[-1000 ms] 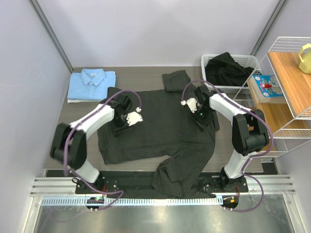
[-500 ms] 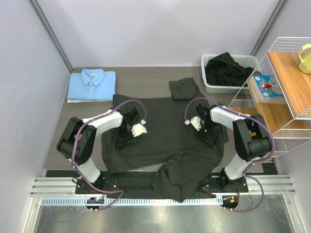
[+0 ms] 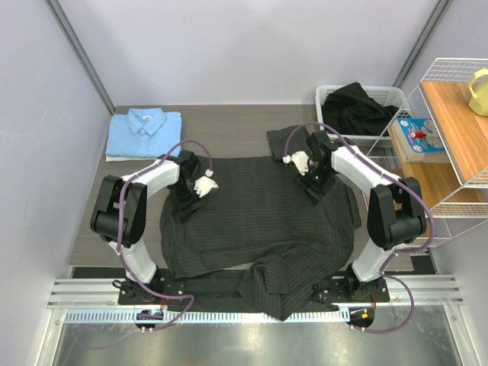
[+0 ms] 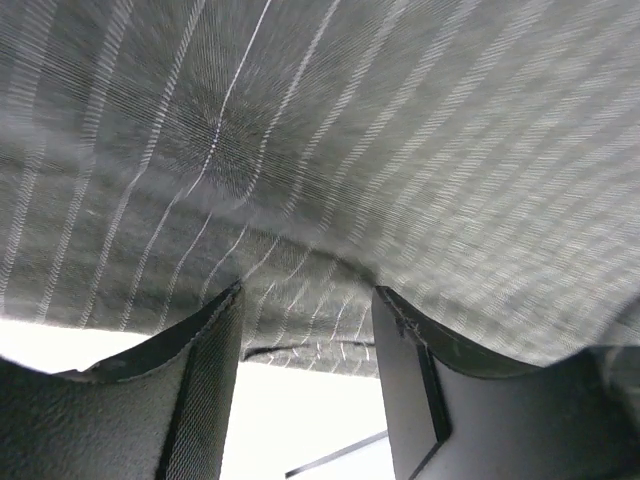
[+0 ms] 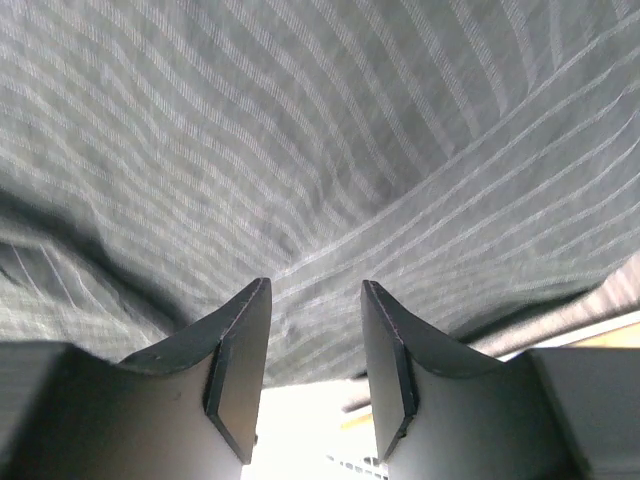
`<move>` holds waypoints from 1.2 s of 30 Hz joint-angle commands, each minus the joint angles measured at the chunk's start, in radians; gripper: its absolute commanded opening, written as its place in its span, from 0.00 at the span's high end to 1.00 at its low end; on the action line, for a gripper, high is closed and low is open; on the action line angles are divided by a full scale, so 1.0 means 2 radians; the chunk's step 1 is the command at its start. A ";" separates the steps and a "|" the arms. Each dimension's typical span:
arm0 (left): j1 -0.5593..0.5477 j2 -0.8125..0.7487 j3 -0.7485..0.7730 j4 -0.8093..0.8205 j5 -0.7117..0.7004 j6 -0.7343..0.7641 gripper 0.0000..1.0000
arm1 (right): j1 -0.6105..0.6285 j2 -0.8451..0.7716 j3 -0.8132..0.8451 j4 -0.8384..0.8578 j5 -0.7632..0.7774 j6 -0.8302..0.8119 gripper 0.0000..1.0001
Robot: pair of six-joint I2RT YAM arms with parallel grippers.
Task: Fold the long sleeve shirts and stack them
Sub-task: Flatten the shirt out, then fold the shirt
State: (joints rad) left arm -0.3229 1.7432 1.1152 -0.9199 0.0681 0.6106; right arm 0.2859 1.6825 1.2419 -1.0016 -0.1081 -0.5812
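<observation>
Charcoal with pale pinstripes, the dark shirt is lying spread across the middle of the table, with one sleeve trailing over the near edge between my bases. I have my left gripper over its left side, a hemmed edge sitting between the half-closed fingers. My right gripper is part open around a raised crease near the far right corner. The light blue shirt is lying folded in the table's far left corner, well apart.
</observation>
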 commanded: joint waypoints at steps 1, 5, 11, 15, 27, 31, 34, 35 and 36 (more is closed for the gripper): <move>0.037 0.024 -0.031 0.001 -0.002 0.029 0.47 | 0.000 0.038 0.010 0.018 -0.023 0.021 0.55; 0.064 0.008 -0.064 0.004 -0.013 0.062 0.49 | 0.016 0.057 -0.025 0.033 -0.041 0.033 0.56; 0.076 -0.026 -0.053 -0.032 0.027 0.093 0.41 | 0.050 0.049 -0.029 0.046 -0.056 0.044 0.56; 0.076 -0.062 0.014 -0.071 0.112 0.092 0.29 | 0.050 0.046 0.048 0.048 -0.040 0.031 0.55; 0.141 -0.117 0.116 0.097 0.226 -0.022 0.02 | 0.049 0.156 0.194 0.198 0.042 -0.035 0.21; 0.181 -0.103 0.146 0.139 0.260 -0.087 0.00 | 0.049 0.195 0.228 0.209 0.033 -0.047 0.16; 0.198 -0.095 0.150 0.178 0.253 -0.122 0.00 | 0.050 0.223 0.244 0.233 0.045 -0.049 0.17; 0.199 -0.095 0.148 0.199 0.242 -0.129 0.00 | 0.050 0.229 0.250 0.239 0.049 -0.049 0.20; 0.200 -0.098 0.139 0.218 0.225 -0.149 0.00 | 0.050 0.238 0.256 0.245 0.052 -0.051 0.24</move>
State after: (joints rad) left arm 0.0620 1.5387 1.3895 -0.6567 0.5228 0.4541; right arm 0.3840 2.1403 1.6684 -0.6003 -0.0372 -0.6540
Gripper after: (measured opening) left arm 0.996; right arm 0.812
